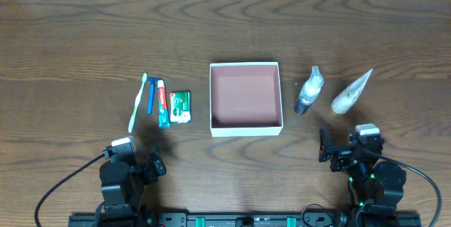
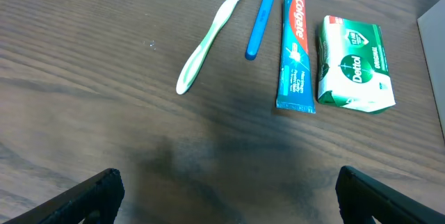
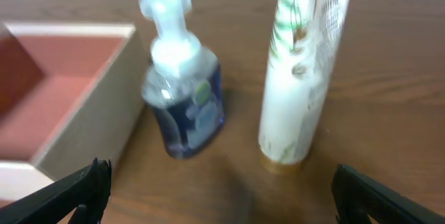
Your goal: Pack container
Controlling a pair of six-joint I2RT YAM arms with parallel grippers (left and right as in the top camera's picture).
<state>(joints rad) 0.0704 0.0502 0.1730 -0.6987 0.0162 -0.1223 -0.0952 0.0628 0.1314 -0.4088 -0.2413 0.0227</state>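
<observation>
The container (image 1: pixel 245 127), a shallow square white box with a pink-brown inside, sits mid-table with nothing in it; its corner shows in the right wrist view (image 3: pixel 83 123). To its left lie a green-white toothbrush (image 1: pixel 137 102) (image 2: pixel 208 37), a blue razor (image 1: pixel 151 94) (image 2: pixel 261 19), a toothpaste tube (image 1: pixel 163 103) (image 2: pixel 295 50) and a green soap packet (image 1: pixel 181 106) (image 2: pixel 354 64). To its right stand a blue pump bottle (image 1: pixel 309 91) (image 3: pixel 184 92) and a white tube (image 1: pixel 351 91) (image 3: pixel 302 71). My left gripper (image 1: pixel 156 163) (image 2: pixel 226 200) and right gripper (image 1: pixel 325 146) (image 3: pixel 222 196) are open, empty, near the front edge.
The brown wooden table (image 1: pixel 70 44) runs bare to the back and sides. The arm bases stand at the front edge.
</observation>
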